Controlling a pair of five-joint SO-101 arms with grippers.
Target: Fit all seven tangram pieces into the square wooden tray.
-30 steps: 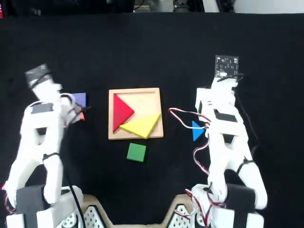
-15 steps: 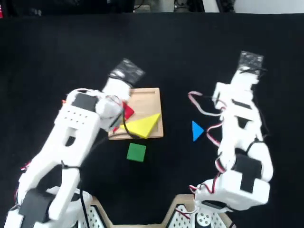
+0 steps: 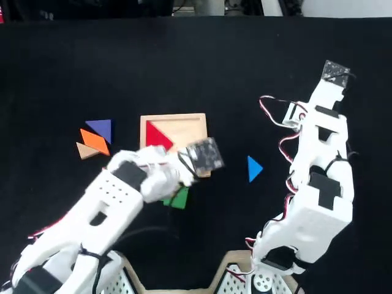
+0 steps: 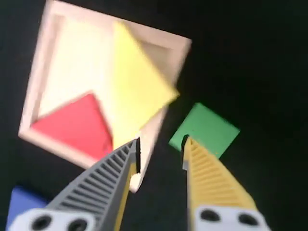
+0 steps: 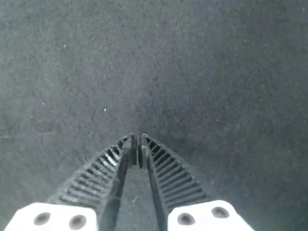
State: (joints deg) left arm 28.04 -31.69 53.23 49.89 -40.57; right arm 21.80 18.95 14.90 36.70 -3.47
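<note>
Over a corner of the wooden tray (image 4: 34,72), the left gripper (image 4: 161,142) hangs with jaws parted and empty, the green square (image 4: 204,130) lying on the table just beside the tray. Judged advisable: centre over the square, align the jaws with two opposite flat edges, and descend clear of the rim and the yellow triangle (image 4: 134,91), whose corner appears to ride on it. Right gripper (image 5: 139,142) is clenched on nothing above bare cloth.
</note>
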